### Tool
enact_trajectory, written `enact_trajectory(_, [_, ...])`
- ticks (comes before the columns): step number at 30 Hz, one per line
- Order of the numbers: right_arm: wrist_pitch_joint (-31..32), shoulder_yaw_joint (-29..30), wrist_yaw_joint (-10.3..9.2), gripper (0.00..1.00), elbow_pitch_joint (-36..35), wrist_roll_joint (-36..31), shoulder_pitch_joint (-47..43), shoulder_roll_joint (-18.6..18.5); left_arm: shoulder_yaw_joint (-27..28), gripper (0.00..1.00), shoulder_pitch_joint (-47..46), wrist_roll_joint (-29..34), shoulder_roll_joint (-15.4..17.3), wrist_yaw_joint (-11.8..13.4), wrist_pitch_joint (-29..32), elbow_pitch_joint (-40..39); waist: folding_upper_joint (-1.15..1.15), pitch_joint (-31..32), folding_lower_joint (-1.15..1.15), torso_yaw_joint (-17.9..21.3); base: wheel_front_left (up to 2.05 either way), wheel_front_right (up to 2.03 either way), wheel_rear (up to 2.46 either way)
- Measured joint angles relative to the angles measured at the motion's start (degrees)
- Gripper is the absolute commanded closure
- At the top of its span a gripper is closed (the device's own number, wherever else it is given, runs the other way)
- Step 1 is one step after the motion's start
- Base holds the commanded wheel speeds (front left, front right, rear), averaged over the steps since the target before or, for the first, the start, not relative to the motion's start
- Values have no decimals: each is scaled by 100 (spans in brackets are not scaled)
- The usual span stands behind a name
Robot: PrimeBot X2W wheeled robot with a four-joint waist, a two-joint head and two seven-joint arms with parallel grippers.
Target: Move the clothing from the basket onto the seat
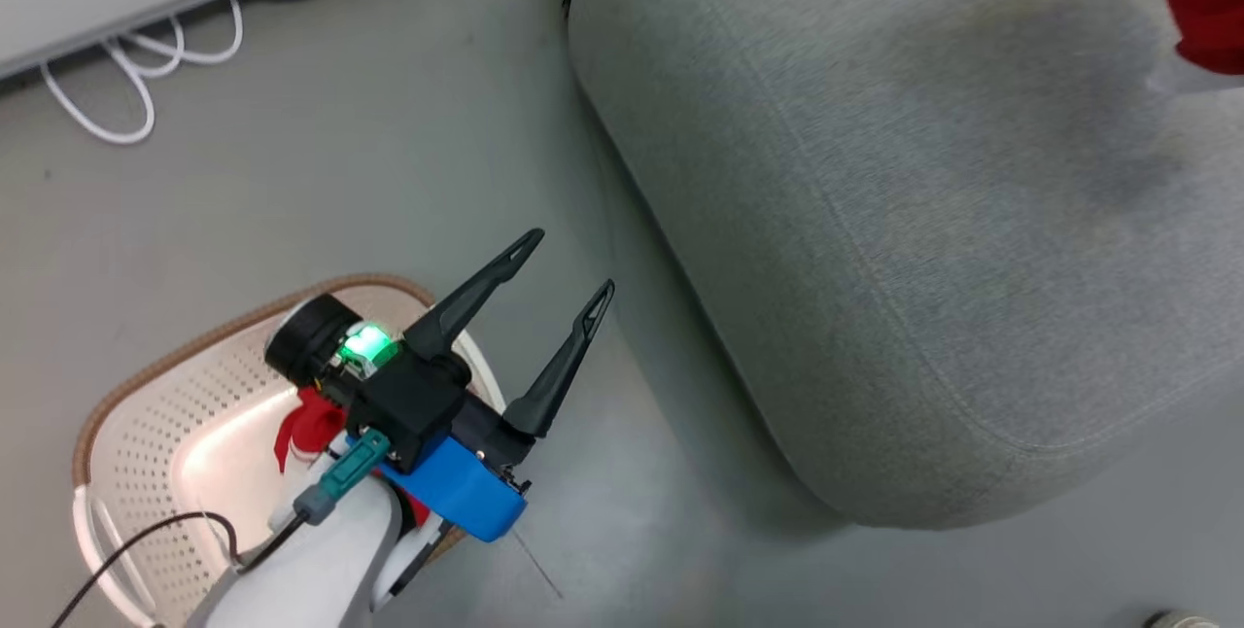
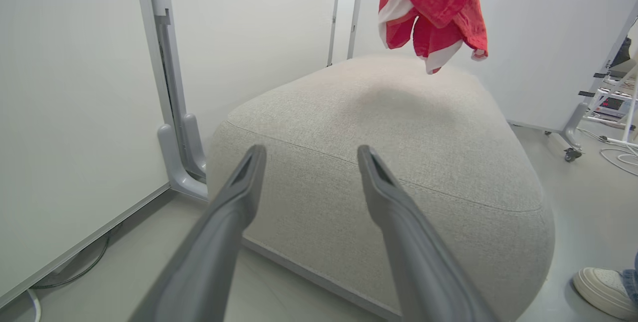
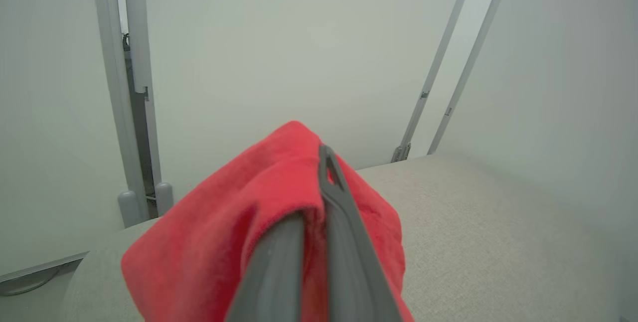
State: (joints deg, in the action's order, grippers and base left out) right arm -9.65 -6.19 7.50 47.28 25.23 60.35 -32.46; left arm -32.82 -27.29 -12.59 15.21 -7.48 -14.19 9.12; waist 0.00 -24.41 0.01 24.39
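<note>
Grey floor (image 1: 340, 171), seat (image 1: 923, 220), right jaws pinching clothing (image 3: 209, 242) — left jaws apart

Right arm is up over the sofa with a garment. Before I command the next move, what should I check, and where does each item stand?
1. Grip: the right gripper is shut on the garment: ok.
2. Position: the garment hangs above the seat: ok.
3. Contact: the garment rests on the seat: not ok, it hangs in the air.
4. Other arm: the left gripper is open and holds nothing: ok.
5. The basket is emptied: not ok, red fabric lies inside.
6. Bystander: a person's shoe by the seat's corner is clear of the arms: cannot tell.
</note>
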Motion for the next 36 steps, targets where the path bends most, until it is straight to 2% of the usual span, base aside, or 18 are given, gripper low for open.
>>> enact_trajectory(6, [-348,579,0,100,386,-58,39,35,-16,0,-328,55,349,0,126,-420,0,-870,1,-316,0,0,0])
enact_trajectory(11, [-512,871,1,100,667,-422,-131,235,-30,0,-392,24,417,1,245,-457,0,-1366,1,-528,0,0,0])
enact_trajectory(15, [-526,970,1,100,790,-494,-324,521,25,0,-408,-58,379,64,194,-393,0,-1438,1,-669,0,0,0])
enact_trajectory(17, [-533,962,0,54,738,-558,-387,553,1,0,-402,-107,338,68,148,-320,0,-1357,0,-675,0,0,0])
enact_trajectory(18, [-534,928,0,11,701,-575,-422,559,-14,0,-392,-126,298,68,126,-276,0,-1301,0,-673,0,0,0])
enact_trajectory(19, [-534,882,1,0,670,-617,-465,568,-24,0,-372,-157,253,68,94,-232,0,-1240,0,-672,0,0,0])
enact_trajectory(26, [-534,461,1,0,471,-802,-920,605,27,0,-82,-367,5,78,-57,201,0,-616,-1,-678,0,0,0])
enact_trajectory(36, [-544,-47,0,0,-449,-816,-1964,702,668,0,825,-643,-517,196,-80,511,0,739,-3,-778,0,0,0])
